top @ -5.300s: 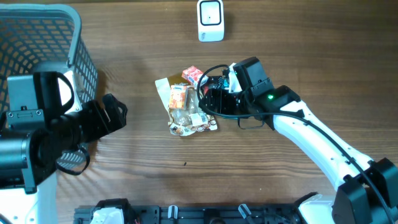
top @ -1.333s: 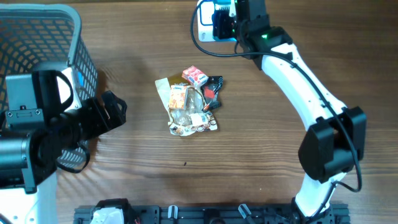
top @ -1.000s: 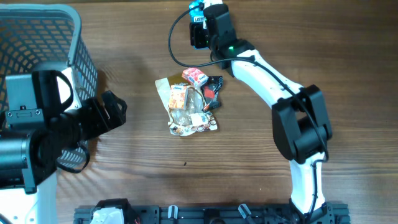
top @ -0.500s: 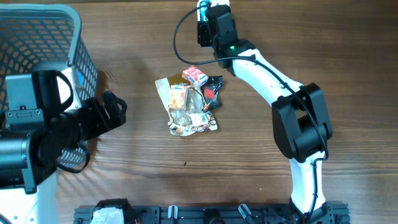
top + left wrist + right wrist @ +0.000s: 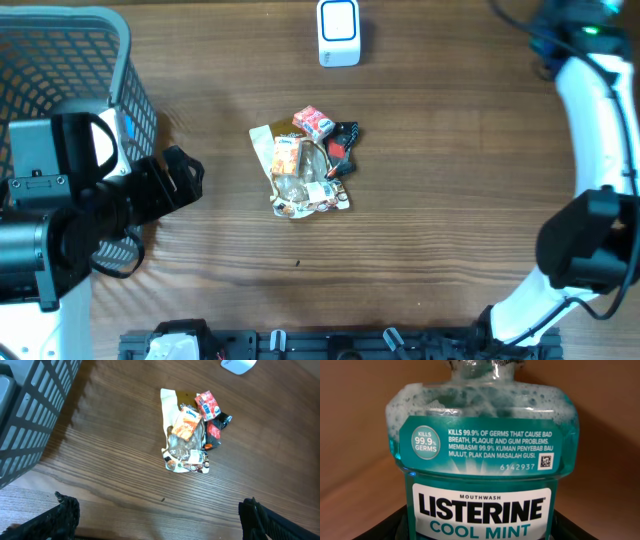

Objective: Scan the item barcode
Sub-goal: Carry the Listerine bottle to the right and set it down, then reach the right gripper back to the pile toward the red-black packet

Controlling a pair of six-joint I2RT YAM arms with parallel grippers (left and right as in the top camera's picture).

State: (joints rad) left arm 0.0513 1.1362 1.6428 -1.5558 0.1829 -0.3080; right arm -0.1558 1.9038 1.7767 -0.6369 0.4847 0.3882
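A teal Listerine Cool Mint mouthwash bottle (image 5: 482,445) fills the right wrist view, foam at its top and its front label facing the camera. A small square code (image 5: 545,461) is printed on the upper label. My right gripper (image 5: 479,529) is shut on the bottle's lower part, a black finger on each side. In the overhead view the right arm (image 5: 596,90) shows, at the far right edge. The white scanner (image 5: 338,32) stands at the table's back centre. My left gripper (image 5: 162,520) hangs open and holds nothing, at the left near the basket.
A pile of small packets (image 5: 305,165) lies mid-table, also visible as the pile (image 5: 192,427) in the left wrist view. A grey wire basket (image 5: 60,60) stands at the back left.
The right arm has swung from in front of the scanner to the far right back corner, carrying the bottle. The scanner now shows uncovered. The left arm has not moved.
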